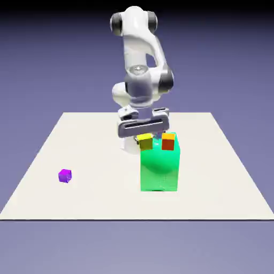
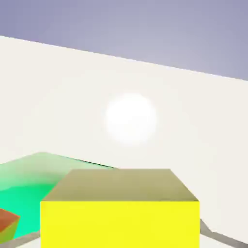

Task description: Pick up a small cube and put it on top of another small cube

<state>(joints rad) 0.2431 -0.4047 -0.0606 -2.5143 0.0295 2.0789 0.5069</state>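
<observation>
Hand view: yellow cube (image 2: 119,213) fills the bottom edge, clamped in the end effector (image 2: 119,240); green block (image 2: 29,181) and red cube (image 2: 7,227) lower left. Exterior view: yellow cube (image 1: 144,141), gripped in the end effector (image 1: 144,134), sits at the green block's (image 1: 159,168) top beside the orange-topped red cube (image 1: 168,142). Best to lift clear, centre over the target, then lower squarely before opening.

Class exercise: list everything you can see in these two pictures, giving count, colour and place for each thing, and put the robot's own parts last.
yellow cube: one, plain yellow, at the gripper, over the top of the green block toward the exterior view's left; fills the bottom of the hand view.
orange-topped red cube: one, red with an orange top, on top of the green block, toward the exterior view's right.
green block: one, big, bright green, on the table near the middle.
purple cube: one, small, purple, alone on the table at the exterior view's left.
table: one, off-white.
arm: one, white, reaching down from the far edge.
gripper: one, grey-white, at the yellow cube; its fingertips are hidden.
</observation>
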